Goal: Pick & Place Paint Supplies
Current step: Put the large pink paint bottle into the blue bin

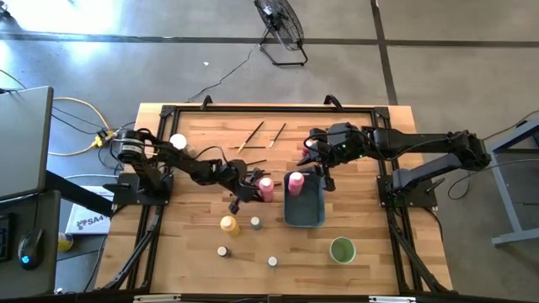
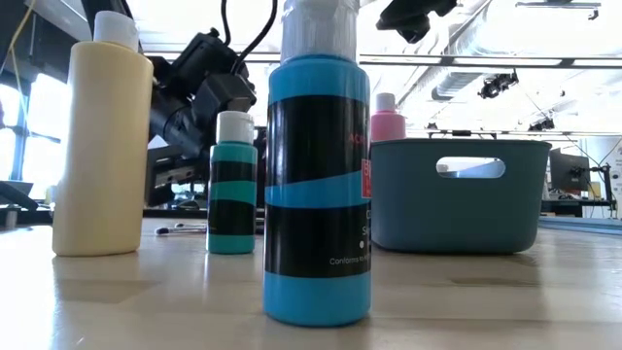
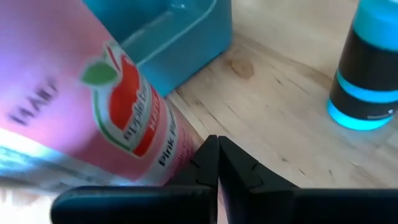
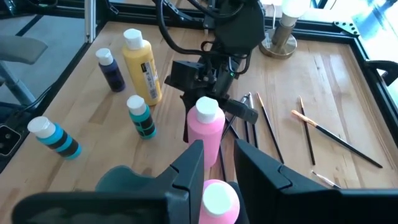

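Observation:
One pink bottle [image 1: 266, 187] stands upright on the table, left of the blue-grey tray [image 1: 306, 217]. My left gripper [image 3: 217, 163] is shut, its fingers close beside this bottle's [image 3: 93, 106] lower wall. A second pink bottle [image 1: 295, 181] stands in the tray's far left corner, its cap [image 2: 386, 101] above the rim. My right gripper [image 4: 219, 152] hovers open above it, and the cap [image 4: 219, 199] shows through the gap. A yellow bottle [image 1: 228, 223] and a teal one [image 1: 255, 223] stand nearer. Brushes [image 1: 253, 135] lie at the far side. My left gripper's shut fingers [image 3: 205, 158] lie next to the lower wall [image 3: 168, 149] of the pink bottle outside the tray, coming slanting down from the table's left. Whether they touch it, I cannot tell. The bottle stands on its base on the table.
A round green cup [image 1: 342, 250] stands near right of the tray. Two small bottles [image 1: 222, 251] [image 1: 272, 262] stand toward the near edge. A white lamp [image 1: 178, 141] stands at the far left. More brushes [image 4: 261, 124] lie behind the left gripper. A black frame rims the table.

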